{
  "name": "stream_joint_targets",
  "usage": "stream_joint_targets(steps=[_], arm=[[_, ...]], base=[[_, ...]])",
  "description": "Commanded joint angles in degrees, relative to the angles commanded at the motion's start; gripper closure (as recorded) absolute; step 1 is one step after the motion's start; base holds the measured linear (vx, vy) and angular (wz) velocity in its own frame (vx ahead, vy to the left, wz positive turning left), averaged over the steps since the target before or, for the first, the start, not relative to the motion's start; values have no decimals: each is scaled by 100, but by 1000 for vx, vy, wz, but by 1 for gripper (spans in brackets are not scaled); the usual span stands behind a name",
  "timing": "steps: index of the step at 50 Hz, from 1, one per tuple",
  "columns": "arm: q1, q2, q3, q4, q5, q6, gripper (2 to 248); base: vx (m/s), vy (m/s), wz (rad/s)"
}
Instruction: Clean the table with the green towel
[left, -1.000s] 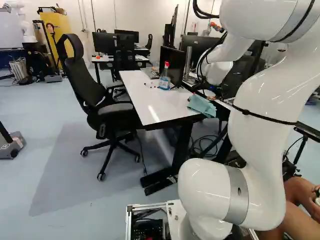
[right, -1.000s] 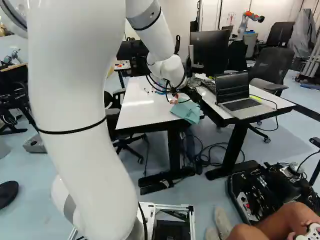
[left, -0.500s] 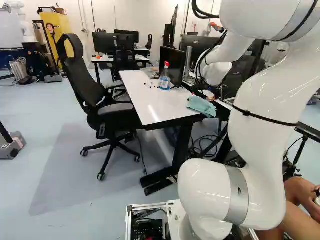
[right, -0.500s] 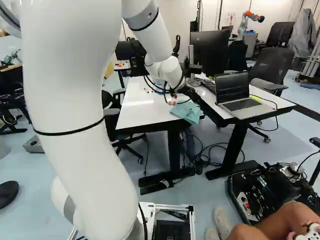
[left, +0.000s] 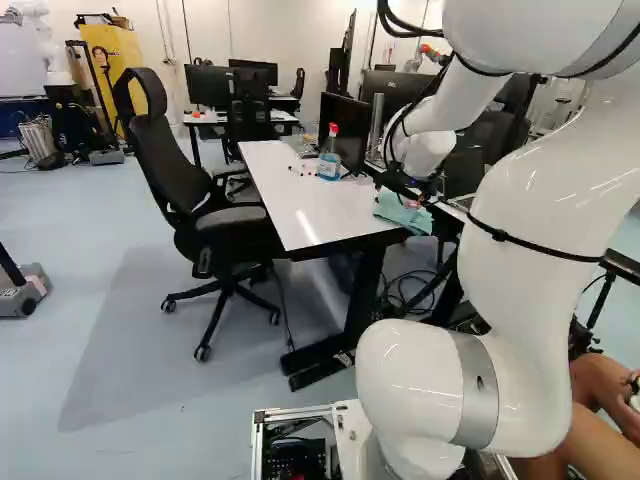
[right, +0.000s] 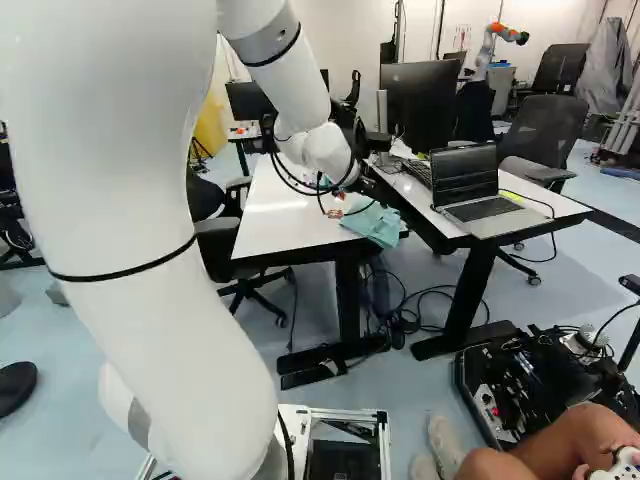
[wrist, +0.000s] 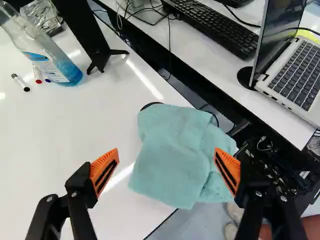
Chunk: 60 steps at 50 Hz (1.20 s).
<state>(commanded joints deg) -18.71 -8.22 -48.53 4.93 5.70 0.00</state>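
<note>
While both jaws stand wide apart, one green towel (wrist: 172, 155) overhangs one corner of one table (wrist: 55, 135)

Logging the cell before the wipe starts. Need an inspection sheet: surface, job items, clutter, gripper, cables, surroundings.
Surface: white table, glossy with light reflections; light smears can't be judged.
Job items: green towel bunched at the table's near corner, partly over the edge.
Clutter: spray bottle with blue liquid, upright, markers beside it, monitor behind.
Gripper: the gripper is open above the towel, not gripping it.
Cables: dark cables looped on the floor below the tables.
Surroundings: office chair alongside; laptop and keyboard on the neighbouring desk.
</note>
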Motion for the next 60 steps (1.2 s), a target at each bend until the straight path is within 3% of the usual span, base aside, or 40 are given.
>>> stream_joint_targets(steps=[21,60], arm=[[369,478,858,-97,873,0,3],[1228,1590,2857,-323,2907,0,3]], base=[[0,0,0],[0,0,0]])
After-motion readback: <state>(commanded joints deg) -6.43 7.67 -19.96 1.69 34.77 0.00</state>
